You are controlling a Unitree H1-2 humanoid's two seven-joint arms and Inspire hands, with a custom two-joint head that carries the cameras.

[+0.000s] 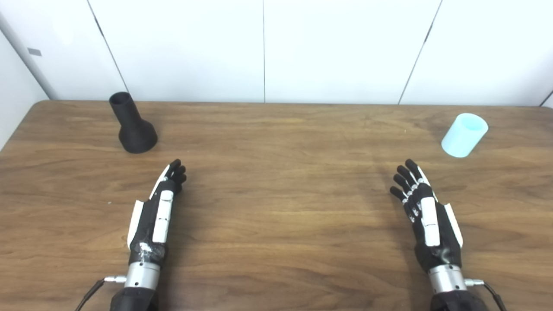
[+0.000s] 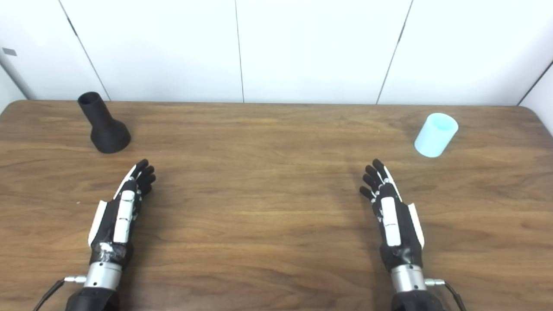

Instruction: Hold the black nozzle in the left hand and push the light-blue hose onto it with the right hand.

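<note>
Two hands hover over the brown wooden bench (image 1: 276,207), both empty with fingers extended: left hand (image 1: 157,209), right hand (image 1: 425,211). Black flared plastic nozzle (image 1: 133,125) stands far left; light-blue cylindrical hose piece (image 1: 464,134) stands far right, each well apart from the hands.

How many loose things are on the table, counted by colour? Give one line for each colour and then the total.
Black: 1, the nozzle, standing on its wide end at the far left.
Light blue: 1, the hose piece, at the far right.
Total: 2
Neither the left hand nor the right hand holds anything.
</note>
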